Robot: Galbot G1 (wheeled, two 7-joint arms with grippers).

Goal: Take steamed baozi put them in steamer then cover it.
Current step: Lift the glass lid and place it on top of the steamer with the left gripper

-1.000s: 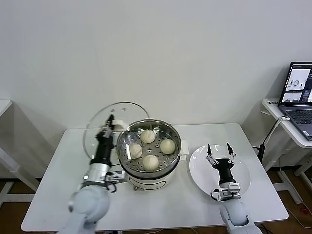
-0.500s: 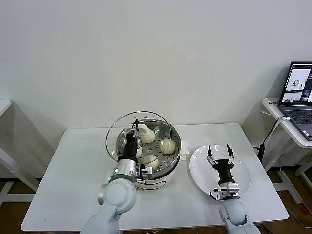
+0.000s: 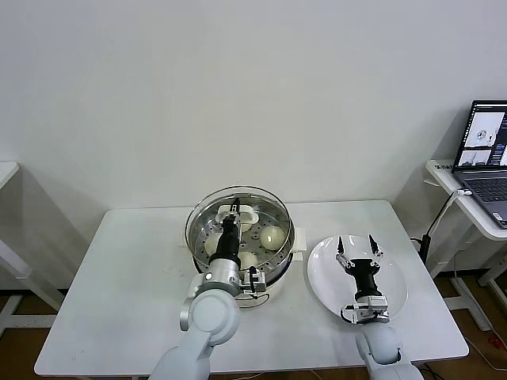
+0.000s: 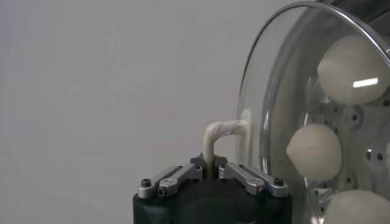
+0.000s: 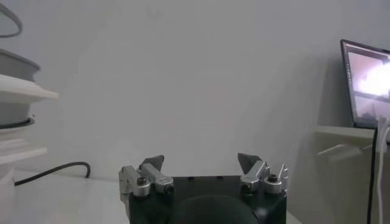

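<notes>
white table (image 3: pixel 119 269), white plate (image 3: pixel 396 297), open laptop (image 3: pixel 485 162)

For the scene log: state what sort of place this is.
Probably a lab or office test room, not a kitchen: a bare white wall, a plain white table holding only the steamer and a white plate, and an open laptop on a side desk.

- My left arm reaches forward from the lower middle of the head view, forearm raised and pointing away from me.
- My left gripper (image 3: pixel 230 215) sits at the far end of that arm, its jaws clamped tight on the cover's handle (image 4: pixel 220 135); the left wrist view shows both fingers pinched together around the bar.
- My right arm reaches forward at the lower right, wrist about level.
- My right gripper (image 3: pixel 356 241) points forward, fingers spread wide with nothing between them.
</notes>
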